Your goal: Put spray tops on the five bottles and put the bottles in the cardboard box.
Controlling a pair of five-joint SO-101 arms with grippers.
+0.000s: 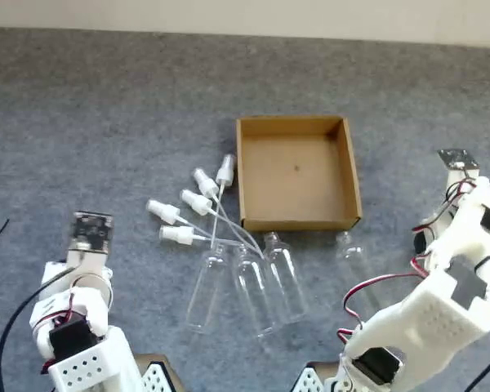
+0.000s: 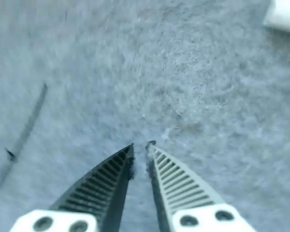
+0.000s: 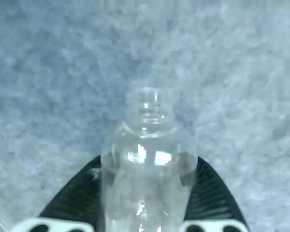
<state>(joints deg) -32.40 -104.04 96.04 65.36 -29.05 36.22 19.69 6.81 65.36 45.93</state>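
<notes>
Three clear bottles [image 1: 249, 286] lie side by side in front of the cardboard box [image 1: 348, 175], necks toward it. A fourth bottle [image 1: 355, 261] lies to their right, by the right arm [image 1: 449, 294]. Several white spray tops [image 1: 194, 200] with thin tubes lie left of the box. In the right wrist view my right gripper [image 3: 150, 162] has a black finger against each side of a clear uncapped bottle [image 3: 145, 145], neck pointing away. My left gripper [image 2: 140, 144] hovers over bare carpet, fingers nearly together with nothing between them. A spray top [image 2: 284, 14] shows at that view's corner.
The box is empty and open on top. A thin black cable [image 2: 21, 135] lies on the grey carpet near the left arm [image 1: 82, 278]. Open carpet stretches behind the box and to the far left.
</notes>
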